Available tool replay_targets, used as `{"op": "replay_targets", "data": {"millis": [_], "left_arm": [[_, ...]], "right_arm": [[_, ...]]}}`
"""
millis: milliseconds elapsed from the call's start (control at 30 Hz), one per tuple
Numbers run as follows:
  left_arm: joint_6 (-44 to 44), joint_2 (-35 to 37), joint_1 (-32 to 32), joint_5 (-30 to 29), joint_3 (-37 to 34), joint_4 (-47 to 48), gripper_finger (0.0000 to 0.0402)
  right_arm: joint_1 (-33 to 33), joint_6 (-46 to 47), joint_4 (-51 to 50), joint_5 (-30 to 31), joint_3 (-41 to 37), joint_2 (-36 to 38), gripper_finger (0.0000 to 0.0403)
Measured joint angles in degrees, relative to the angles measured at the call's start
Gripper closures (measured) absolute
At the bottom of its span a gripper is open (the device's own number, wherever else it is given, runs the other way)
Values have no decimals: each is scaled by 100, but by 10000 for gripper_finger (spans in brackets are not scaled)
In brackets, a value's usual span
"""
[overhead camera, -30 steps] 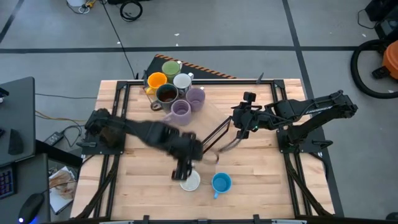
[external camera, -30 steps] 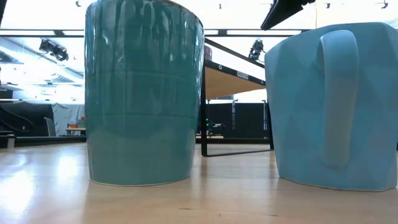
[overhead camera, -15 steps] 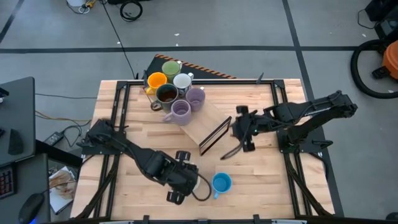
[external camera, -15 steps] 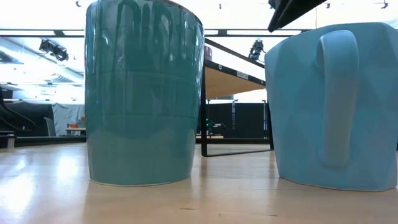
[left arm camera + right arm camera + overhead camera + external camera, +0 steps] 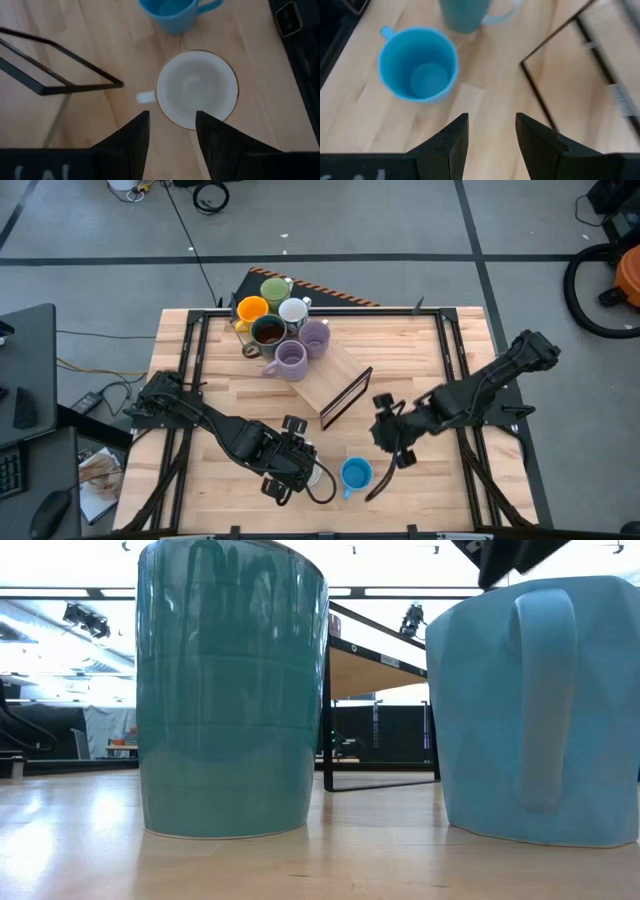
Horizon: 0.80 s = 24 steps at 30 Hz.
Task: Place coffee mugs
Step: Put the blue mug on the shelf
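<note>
A teal mug with a white inside (image 5: 197, 90) and a blue mug (image 5: 417, 65) stand upright on their bases side by side near the table's near edge, shown close in the low view as teal mug (image 5: 230, 690) and blue mug (image 5: 540, 710). My left gripper (image 5: 172, 135) hovers open above the teal mug (image 5: 314, 475), just beside its rim. My right gripper (image 5: 491, 135) hangs open over bare wood to the right of the blue mug (image 5: 356, 474). Several more mugs (image 5: 278, 325) cluster at the far left.
A small wooden stand on a black metal frame (image 5: 338, 387) sits mid-table, just beyond the two near mugs. The far cluster holds green, orange, white, dark brown and two lavender mugs. Bare wood lies on the table's right half (image 5: 430, 370).
My left gripper swung a little toward the table's near-left over the teal mug, rolling as it went, then held still. My right gripper came from beside the stand toward the near edge and the blue mug, sinking and tipping further downward. Both mugs stayed put.
</note>
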State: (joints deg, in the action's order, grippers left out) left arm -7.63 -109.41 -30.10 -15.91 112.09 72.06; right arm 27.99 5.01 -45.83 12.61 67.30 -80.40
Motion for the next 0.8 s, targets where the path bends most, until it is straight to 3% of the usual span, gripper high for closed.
{"op": "replay_targets", "data": {"millis": [500,633,800], "left_arm": [[1290,245,286,-199,-83,-43,252],[1384,491,429,-228,-632,-183,259],[1458,1151,597,-241,-1616,-971,260]], "right_arm": [[910,120,82,-171,1021,-1401,234],[1014,-284,114,-584,1072,-1591,235],[1028,-529,146,-648,1072,-1933,246]]}}
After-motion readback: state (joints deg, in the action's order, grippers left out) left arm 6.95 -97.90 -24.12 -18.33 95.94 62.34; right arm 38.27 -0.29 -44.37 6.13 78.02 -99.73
